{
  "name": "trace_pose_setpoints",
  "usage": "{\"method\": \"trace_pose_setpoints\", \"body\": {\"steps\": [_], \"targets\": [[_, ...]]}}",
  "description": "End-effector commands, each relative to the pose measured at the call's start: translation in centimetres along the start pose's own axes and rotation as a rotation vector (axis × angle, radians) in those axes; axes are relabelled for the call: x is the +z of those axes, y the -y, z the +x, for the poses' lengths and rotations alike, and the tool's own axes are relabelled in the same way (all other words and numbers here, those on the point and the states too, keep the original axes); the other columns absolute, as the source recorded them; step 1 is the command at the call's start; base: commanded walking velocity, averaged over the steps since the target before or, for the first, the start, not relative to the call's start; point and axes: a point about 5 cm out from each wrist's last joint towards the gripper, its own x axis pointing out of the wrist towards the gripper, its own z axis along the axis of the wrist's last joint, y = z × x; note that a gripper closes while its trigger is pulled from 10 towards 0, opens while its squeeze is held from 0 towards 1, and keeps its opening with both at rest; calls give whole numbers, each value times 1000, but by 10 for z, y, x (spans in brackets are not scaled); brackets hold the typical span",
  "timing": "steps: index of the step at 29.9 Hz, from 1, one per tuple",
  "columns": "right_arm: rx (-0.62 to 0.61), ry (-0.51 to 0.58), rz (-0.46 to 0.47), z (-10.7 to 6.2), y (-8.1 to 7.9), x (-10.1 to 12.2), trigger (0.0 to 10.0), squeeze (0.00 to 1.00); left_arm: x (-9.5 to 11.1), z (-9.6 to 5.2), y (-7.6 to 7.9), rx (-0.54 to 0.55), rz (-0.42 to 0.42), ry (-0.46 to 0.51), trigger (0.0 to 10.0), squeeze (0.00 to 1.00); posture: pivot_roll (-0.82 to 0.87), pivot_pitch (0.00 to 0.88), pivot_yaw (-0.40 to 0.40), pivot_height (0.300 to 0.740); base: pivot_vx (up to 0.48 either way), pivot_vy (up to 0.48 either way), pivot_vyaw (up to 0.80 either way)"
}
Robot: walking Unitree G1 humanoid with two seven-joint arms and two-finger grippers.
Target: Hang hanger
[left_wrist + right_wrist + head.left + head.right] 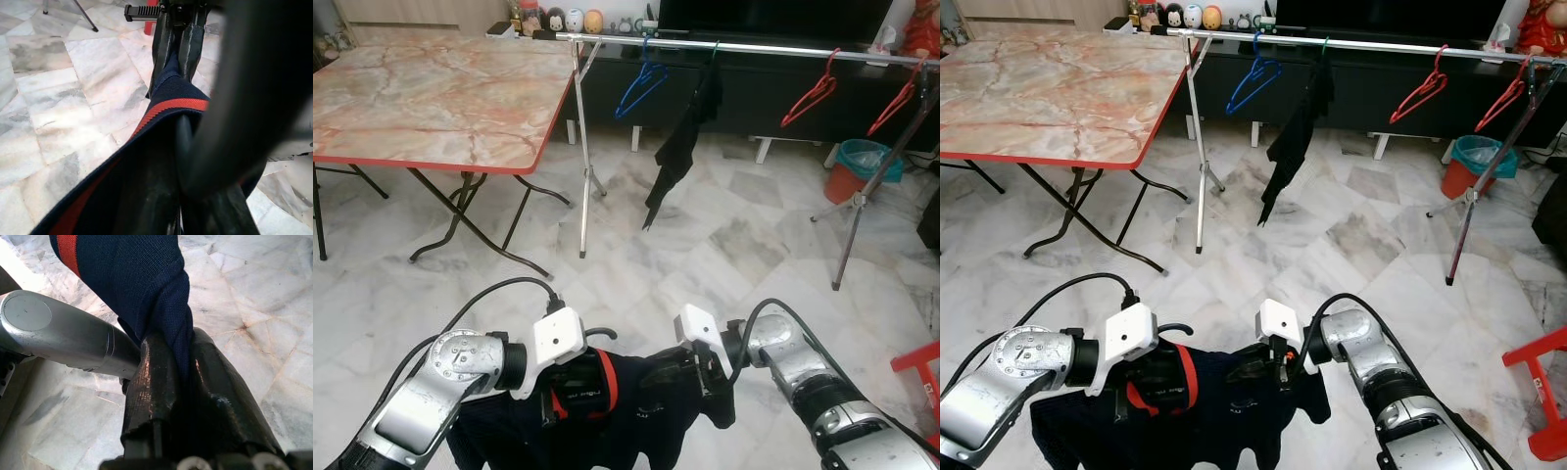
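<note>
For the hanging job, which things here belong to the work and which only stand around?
For the job:
- navy shirt on its hanger hook
- left gripper, shut on the black hanger, and right gripper, shut on the shirt
- clothes rail

Standing around:
- marble-top table
- blue hanger, two red hangers
- black garment
- orange bin

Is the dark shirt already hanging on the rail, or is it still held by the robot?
Held: left gripper grips the hanger and right gripper pinches the dark shirt high above the floor, short of the rail.
</note>
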Motion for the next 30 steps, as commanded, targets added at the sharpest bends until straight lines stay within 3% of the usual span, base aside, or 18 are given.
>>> {"method": "trace_pose_setpoints", "body": {"steps": [1, 17, 18, 19, 20, 21, 26, 27, 28, 30], "targets": [[-64, 79, -68, -5, 13, 24, 0, 0, -2, 8, 11, -79, -11, -4, 0, 0, 88, 35, -57, 740, 0, 0, 0], [-99, 87, -71, -4, 13, 23, 0, 0, -3, 5, 8, -66, -12, -5, 0, 0, 85, 36, -42, 740, 0, 0, 0], [-113, 88, -71, -3, 13, 22, 2941, 0, -3, 5, 7, -63, -12, -5, 0, 0, 85, 36, -42, 740, 0, 0, 0], [-113, 85, -73, -3, 13, 21, 4902, 0, -3, 4, 7, -63, -12, -5, 0, 0, 87, 38, -39, 740, 0, 0, 0], [-113, 85, -73, -3, 13, 21, 4902, 0, -3, 4, 7, -63, -12, -5, 0, 0, 87, 38, -39, 740, 0, 0, 0], [-115, 82, -76, -3, 12, 21, 10000, 0, -3, 4, 7, -63, -12, -7, 0, 0, 86, 38, -38, 740, 0, 0, 0], [-119, 81, -58, -3, 12, 18, 10000, 0, -3, 4, 6, -61, -9, -10, 0, 0, 85, 42, -36, 740, 0, 0, 0], [-120, 81, -58, -3, 13, 19, 10000, 365, -3, 4, 6, -59, -9, -9, 0, 0, 85, 42, -35, 740, 0, 0, 0], [-125, 80, -59, -4, 13, 20, 10000, 1000, -3, 3, 5, -59, -9, -10, 0, 0, 84, 43, -34, 740, 0, 0, 0], [-129, 78, -59, -5, 14, 20, 10000, 1000, -3, 3, 5, -57, -10, -11, 0, 0, 84, 43, -34, 740, 0, 0, 0]]}}
